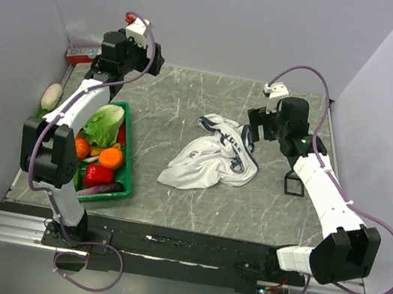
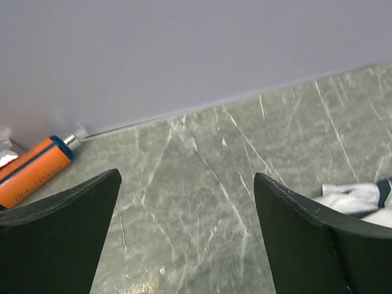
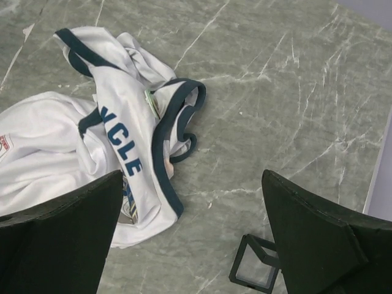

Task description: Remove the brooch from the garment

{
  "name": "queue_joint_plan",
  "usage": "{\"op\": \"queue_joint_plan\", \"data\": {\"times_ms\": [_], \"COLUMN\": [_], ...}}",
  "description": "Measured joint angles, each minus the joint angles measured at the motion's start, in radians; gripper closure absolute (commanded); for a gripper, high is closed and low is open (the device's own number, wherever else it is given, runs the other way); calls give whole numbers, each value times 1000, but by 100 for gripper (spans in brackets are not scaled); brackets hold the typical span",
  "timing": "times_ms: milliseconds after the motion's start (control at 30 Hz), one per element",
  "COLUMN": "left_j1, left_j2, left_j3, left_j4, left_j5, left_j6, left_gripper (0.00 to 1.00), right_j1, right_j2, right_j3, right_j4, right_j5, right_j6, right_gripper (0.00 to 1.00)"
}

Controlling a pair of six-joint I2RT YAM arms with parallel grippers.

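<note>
In the middle of the counter the jersey lies crumpled, its brooch seemingly the green bit at the collar; right fingers beside it and left fingers by the far-left corner gape empty, so a precise reach comes next.

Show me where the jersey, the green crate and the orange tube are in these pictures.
jersey (image 3: 49, 128), right wrist view, on its white body cloth.
green crate (image 1: 130, 154), top external view, on its right wall.
orange tube (image 2: 33, 171), left wrist view, on the middle of its body.
</note>
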Motion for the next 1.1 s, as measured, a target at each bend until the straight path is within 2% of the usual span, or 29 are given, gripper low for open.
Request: {"op": "queue_joint_plan", "data": {"times_ms": [100,233,333,467,600,700,867,1000,1100], "left_j1": [-2,-9,-16,-23,-33,-36,0,77,150], "left_j2": [5,5,2,-31,-98,-145,-148,-105,-47], "left_j3": [0,0,-1,-18,-87,-185,-320,-314,-264], "left_j4": [-35,-80,-134,-303,-548,-698,-840,-892,-914], "left_j5": [30,82,140,281,348,339,297,244,201], "left_j6": [9,43,79,226,457,601,715,748,771], "left_gripper": [2,1,0,4,7,9,10,19,19], "right_j1": [-2,-23,-35,-40,-40,-40,-41,-41,-42], "right_j2": [-1,-19,-30,-18,-11,5,129,284,377], "right_j3": [0,0,0,0,-10,-12,41,121,169], "right_j4": [-35,-146,-213,-285,-312,-317,-313,-271,-248], "right_j5": [-48,-208,-291,-375,-417,-431,-443,-414,-392], "right_j6": [-48,-164,-203,-222,-222,-222,-209,-185,-172], "right_gripper": [6,13,12,9,7,7,8,11,11]}}
